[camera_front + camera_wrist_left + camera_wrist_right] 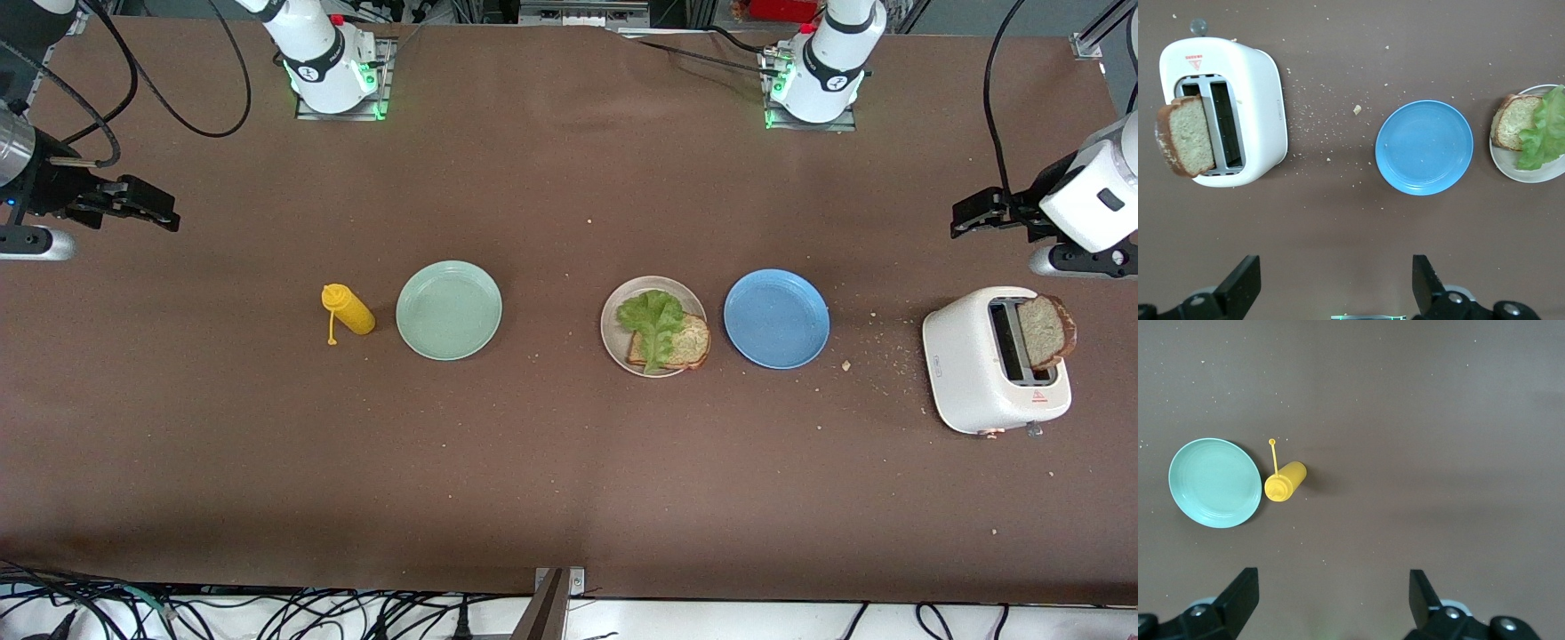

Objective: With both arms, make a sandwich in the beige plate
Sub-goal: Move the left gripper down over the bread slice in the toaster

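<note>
One slice and the leaf are down; you still need the top slice. Take the beige plate (611,331) as your marker on the brown bench (569,480): it is round, shallow and low-rimmed. On it lies a square wholegrain bread slice (689,345) with a darker crust, and a ruffled green lettuce leaf (653,325) is draped over it.

Just beside that plate, toward the left arm's end, sits a smooth blue plate (776,318). Farther that way stands the glossy white toaster (973,364), with the second slice (1045,332) leaning out of its slot and crumbs scattered between toaster and blue plate. Toward the right arm's end are a mint-green plate (449,310) and a soft yellow squeeze bottle (348,308) standing upright.

Both arms hang back. Your left gripper (978,213) hovers over the bench by the toaster, fingers apart and empty. The right gripper (147,206) waits over bare bench past the bottle, fingers likewise spread. Your likely next move is a gentle pinch on the toaster slice's crust.
</note>
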Controlling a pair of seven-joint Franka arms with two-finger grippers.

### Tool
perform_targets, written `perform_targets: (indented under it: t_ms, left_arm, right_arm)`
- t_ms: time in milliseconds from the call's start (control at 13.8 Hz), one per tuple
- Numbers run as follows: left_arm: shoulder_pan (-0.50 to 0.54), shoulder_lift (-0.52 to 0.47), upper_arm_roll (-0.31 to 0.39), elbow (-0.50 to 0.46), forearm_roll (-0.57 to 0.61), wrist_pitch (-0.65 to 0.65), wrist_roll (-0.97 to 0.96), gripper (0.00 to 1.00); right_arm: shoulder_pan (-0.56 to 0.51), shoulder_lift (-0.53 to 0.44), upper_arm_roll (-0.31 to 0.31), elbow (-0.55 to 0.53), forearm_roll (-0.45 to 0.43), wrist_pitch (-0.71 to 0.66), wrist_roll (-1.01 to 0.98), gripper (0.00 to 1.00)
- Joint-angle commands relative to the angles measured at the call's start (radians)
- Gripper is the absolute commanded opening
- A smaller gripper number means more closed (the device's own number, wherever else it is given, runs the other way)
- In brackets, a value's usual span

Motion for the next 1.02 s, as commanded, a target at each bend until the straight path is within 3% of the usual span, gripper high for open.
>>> perform_targets:
  t_ms: [0, 509, 945]
  left_arm:
    - [0.032, 0.020, 0.002, 0.028, 0.026, -0.002, 0.015, 1.00]
    - [0.164, 0.101, 0.018, 0.098, 0.030, 0.067, 0.176, 1.00]
    - [0.235, 0.139, 0.018, 0.097, 0.104, 0.133, 0.193, 1.00]
  right_arm:
    - [0.005, -0.013, -0.009, -0.014, 0.016, 0.019, -0.008, 1.00]
    - [0.004, -0.096, -0.009, -0.120, 0.011, 0.080, -0.025, 1.00]
    - [-0.022, -0.085, -0.008, -0.104, 0.014, 0.069, -0.061, 1.00]
